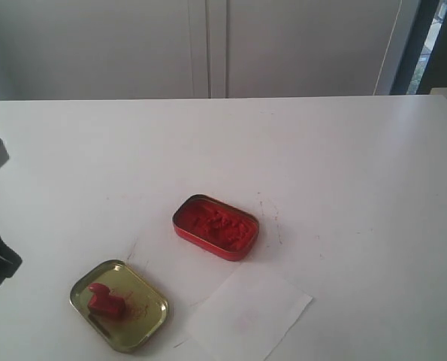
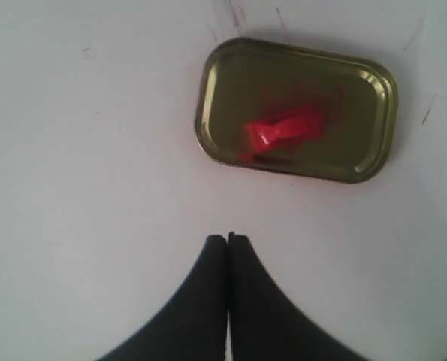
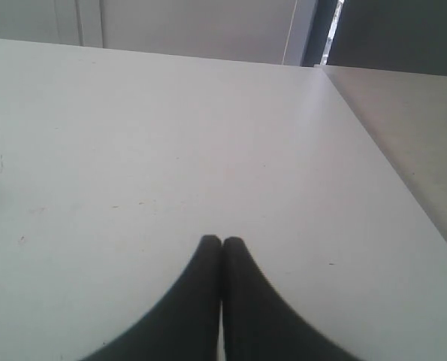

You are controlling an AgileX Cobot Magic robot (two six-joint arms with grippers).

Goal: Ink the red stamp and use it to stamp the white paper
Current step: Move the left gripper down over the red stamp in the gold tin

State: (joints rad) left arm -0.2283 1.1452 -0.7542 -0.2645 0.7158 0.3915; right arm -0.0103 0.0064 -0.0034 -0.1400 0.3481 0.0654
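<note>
- I am holding my left gripper [image 2: 228,239] clenched, its two dark fingers pressed flat together with nothing between them. It is hovering over bare table [image 1: 343,165] just short of the gold tray [image 2: 358,98], so the fingers will need to part before I can take anything.
- The red stamp [image 2: 283,129] is sitting inside that gold tray, near its middle and apparently tipped onto its side, with red smears around it. I judge the tray is serving as a rest that is keeping the inky face off the tabletop.
- Further right, the red ink tin [image 1: 205,239] is lying open with its paste exposed. It is well apart from the tray, so I will be carrying the stamp over to it once it is gripped.
- The white paper [image 1: 249,312] is lying flat just beside the tin, toward the near edge and turned at an angle. A very faint pink mark is showing on it, too pale to read. Being this close to the ink is keeping the trip from paste to sheet short.
- My right gripper [image 3: 221,242] is also squeezed closed on nothing, waiting over empty table away from the work. The exterior view is not showing it.
</note>
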